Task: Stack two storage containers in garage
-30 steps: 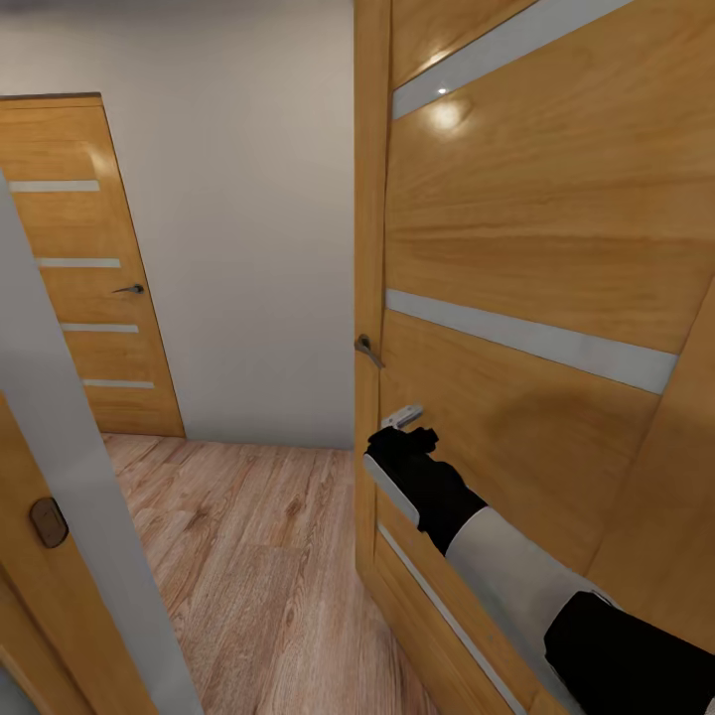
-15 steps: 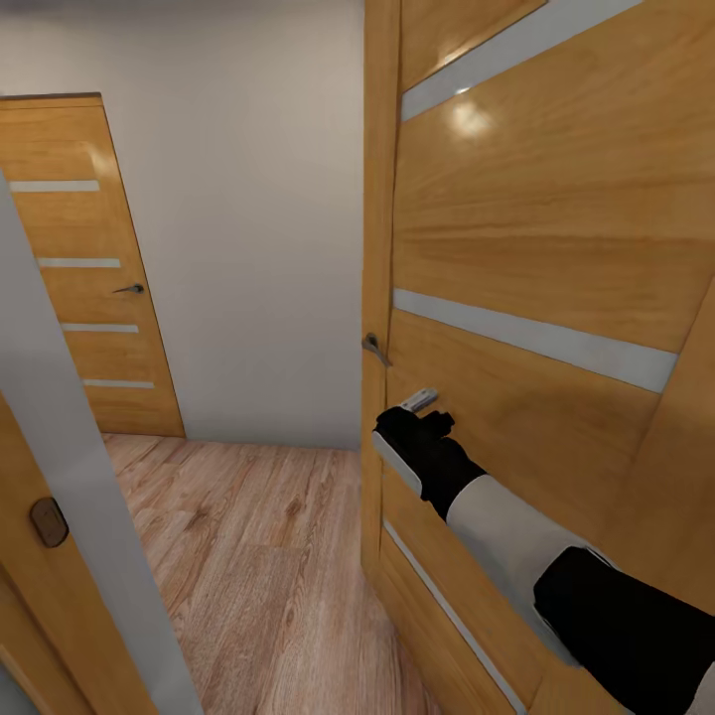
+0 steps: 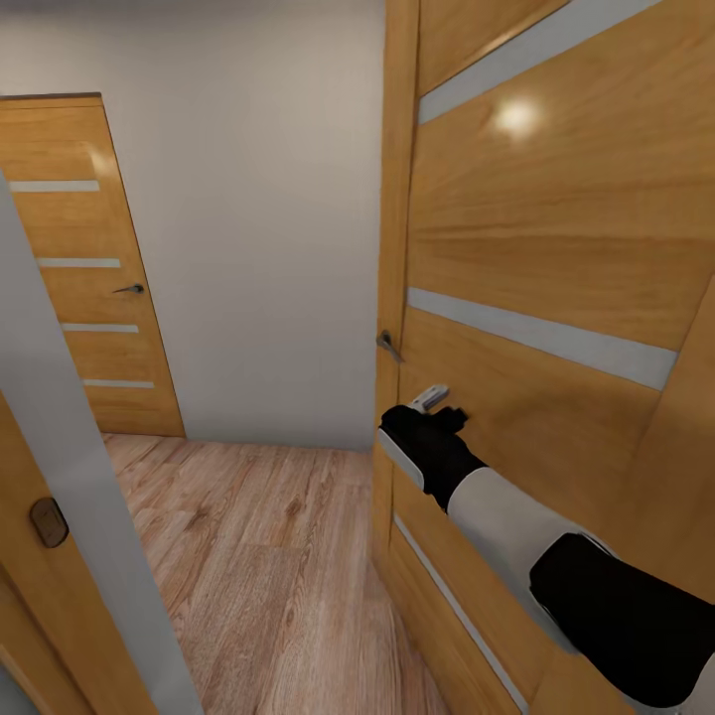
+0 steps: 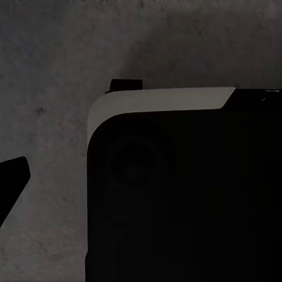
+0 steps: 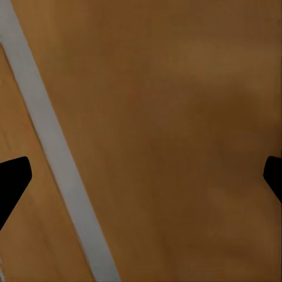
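Neither orange-red storage container is in view. In the head view my right arm reaches forward to a wooden door (image 3: 556, 228) with grey stripes, and my right gripper (image 3: 437, 402) rests against the door's face just below its metal handle (image 3: 389, 346). The right wrist view looks flat onto that door (image 5: 176, 117) from very close. There my right gripper (image 5: 141, 176) is open, its black fingertips (image 5: 13, 176) far apart with nothing between them. In the left wrist view my left gripper (image 4: 141, 182) hangs over a dark grey, rough floor (image 4: 53, 88), one fingertip (image 4: 12, 176) showing far out to the side.
Through the doorway lie a light wood plank floor (image 3: 258, 536), a pale wall (image 3: 248, 199) and a second, closed striped wooden door (image 3: 89, 268). A door frame (image 3: 70, 516) stands close at the left. A black and white part of my own body (image 4: 188, 194) lies below the left wrist.
The door has swung further open, its edge and handle shifting right in the head view. My right arm has followed it, staying against the door's face.
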